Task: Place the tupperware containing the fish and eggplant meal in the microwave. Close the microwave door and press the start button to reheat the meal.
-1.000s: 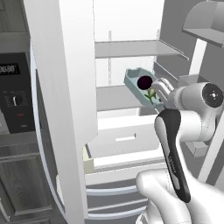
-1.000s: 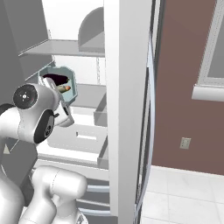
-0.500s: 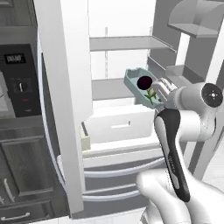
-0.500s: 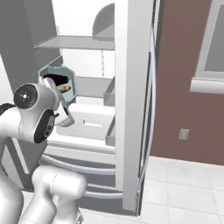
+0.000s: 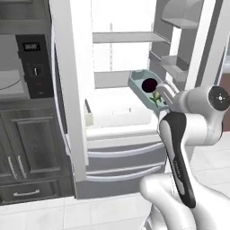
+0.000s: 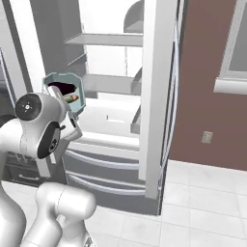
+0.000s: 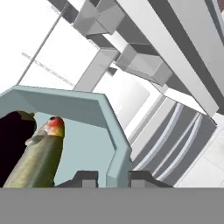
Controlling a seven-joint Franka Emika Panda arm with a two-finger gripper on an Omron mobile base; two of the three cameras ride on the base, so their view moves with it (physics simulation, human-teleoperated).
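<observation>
gripper (image 7: 107, 177) clamped on tupperware (image 5: 144, 86) rim, held tilted | risk: eggplant (image 5: 148, 84) rolled out during transit to microwave (image 5: 20, 67)

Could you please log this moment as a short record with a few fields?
held item: tupperware, its rim between the jaws of the gripper
contents: dark eggplant and fish
tupperware pose: tilted
backdrop: open white fridge
microwave: at left, control panel visible
</observation>
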